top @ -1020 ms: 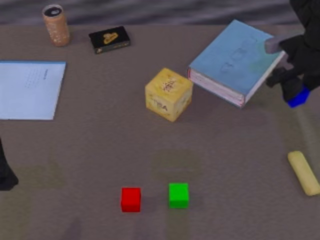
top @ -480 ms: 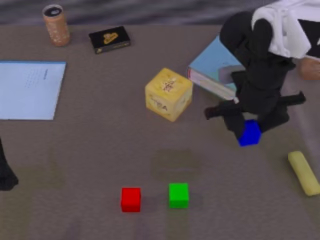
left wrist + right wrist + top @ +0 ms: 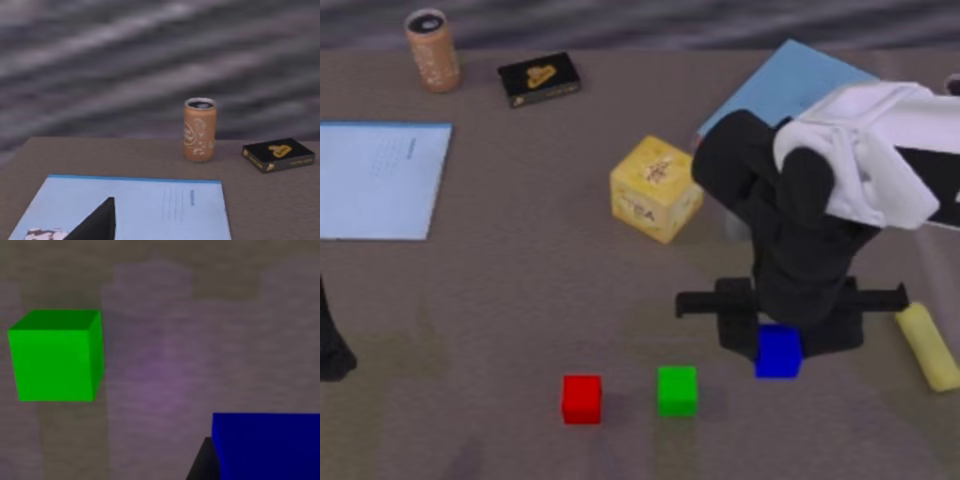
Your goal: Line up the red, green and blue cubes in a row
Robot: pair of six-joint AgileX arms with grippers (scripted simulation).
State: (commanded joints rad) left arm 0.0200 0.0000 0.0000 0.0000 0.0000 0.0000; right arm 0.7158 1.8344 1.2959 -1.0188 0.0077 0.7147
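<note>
While the right gripper is clamped on the blue cube just right of the green cube, dropping too close could knock green and red crooked.

Table: brown, cloth-like surface, running across the whole top view.
Back left: orange drink can standing upright, with a black card box lying flat near it.
Left edge: pale blue notebook, flat.
Middle: yellow printed cube-shaped box.
Back right: blue book, partly covered by the arm.
Right edge: yellow stick-shaped block, lying flat.
Front: red cube and green cube, side by side, apart.
</note>
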